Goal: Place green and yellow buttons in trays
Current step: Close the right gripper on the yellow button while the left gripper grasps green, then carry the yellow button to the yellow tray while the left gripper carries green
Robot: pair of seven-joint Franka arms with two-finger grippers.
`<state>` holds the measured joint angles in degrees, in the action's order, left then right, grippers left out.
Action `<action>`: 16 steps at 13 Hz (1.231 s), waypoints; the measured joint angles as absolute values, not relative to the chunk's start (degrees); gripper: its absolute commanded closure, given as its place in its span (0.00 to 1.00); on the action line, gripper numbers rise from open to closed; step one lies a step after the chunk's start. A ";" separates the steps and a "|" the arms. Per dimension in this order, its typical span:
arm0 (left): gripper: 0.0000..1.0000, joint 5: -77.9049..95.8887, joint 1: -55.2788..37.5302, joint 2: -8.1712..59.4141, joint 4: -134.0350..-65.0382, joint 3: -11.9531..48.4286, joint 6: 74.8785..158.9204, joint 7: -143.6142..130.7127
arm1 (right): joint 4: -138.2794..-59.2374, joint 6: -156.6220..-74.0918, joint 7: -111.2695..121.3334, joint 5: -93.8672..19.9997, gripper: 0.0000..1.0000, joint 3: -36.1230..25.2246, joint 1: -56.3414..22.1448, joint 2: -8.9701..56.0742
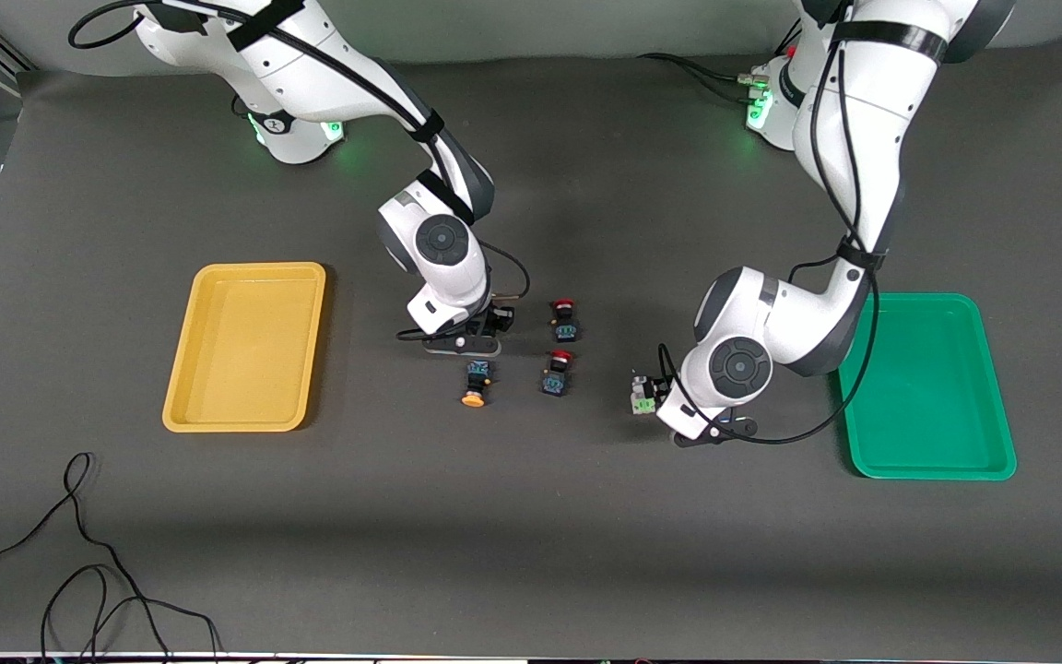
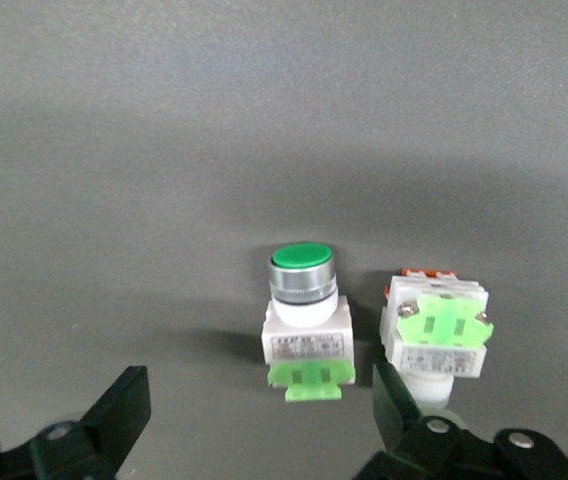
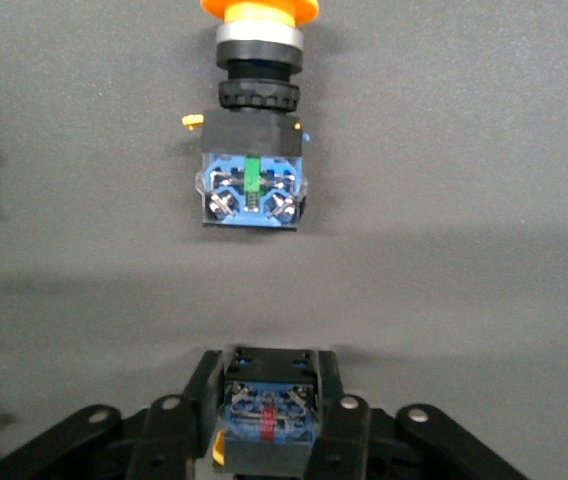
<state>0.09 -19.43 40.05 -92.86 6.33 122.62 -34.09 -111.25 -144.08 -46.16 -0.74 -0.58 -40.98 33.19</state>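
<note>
Here we see the right arm reaching down into the centre of the front view. Its end effector [image 3: 267,385] is closed narrowly around the dark body of a held yellow button [image 3: 264,415], gripping it on both sides; a sliver of the orange-yellow cap shows beside one finger. Just below it in the front view, nearer the camera, the second yellow button [image 1: 475,385] lies on its side on the bench [image 1: 531,516], cap pointing toward the lower edge of the frame.

Two red buttons [image 1: 565,320] sit a little toward the left arm's end of the bench, one above the other in the frame.

The left arm bends down over the bench beside the green tray [image 1: 927,300]. Its end effector [image 2: 256,385] is spread wide and low. The upright green button [image 2: 304,300] stands between the fingers [image 2: 114,415], touching neither. The tipped green button [image 2: 436,335] lies just beside it, close against the other finger; we cannot tell whether they touch.

The yellow tray [image 1: 259,269] lies at mid-height toward the right arm's end of the bench, well apart from the yellow buttons. The green tray lies toward the left arm's end, slightly lower in the frame.
</note>
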 measured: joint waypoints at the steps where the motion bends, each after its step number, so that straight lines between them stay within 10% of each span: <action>1: 0.01 -0.13 -19.45 40.39 -93.24 6.34 123.67 -34.08 | -111.03 -144.08 -46.15 -0.74 0.75 -0.64 -40.97 33.18; 4: 0.04 -1.43 -19.60 40.87 -93.88 6.38 124.81 -34.04 | -109.27 -140.41 -46.15 -0.74 0.76 -0.99 -40.91 31.71; 5: 0.29 -1.97 -19.69 40.91 -94.14 6.40 125.66 -34.04 | -107.44 -135.45 -46.15 -0.77 0.76 -1.08 -40.89 30.28; 6: 0.88 -2.30 -19.75 41.01 -94.34 6.41 126.43 -34.04 | -104.85 -129.53 -46.15 -1.18 0.76 -1.15 -40.85 28.65; 7: 1.00 -2.65 -19.77 41.11 -94.59 6.42 127.08 -34.06 | -101.61 -123.22 -46.15 -2.16 0.76 -1.27 -40.80 26.98; 11: 1.00 -2.93 -19.78 41.28 -94.72 6.41 127.44 -35.51 | -93.24 -107.36 -39.57 -3.51 0.76 -7.46 -40.78 22.28; 16: 1.00 -3.10 -18.89 37.94 -93.42 6.06 121.56 -36.92 | -95.40 -101.58 -9.90 -3.96 0.76 -30.09 -39.97 19.65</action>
<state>-3.10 -18.89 37.94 -93.42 6.06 121.56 -36.92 -95.40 -101.58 -9.90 -3.96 -30.09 -39.97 19.65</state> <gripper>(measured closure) 0.590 0.595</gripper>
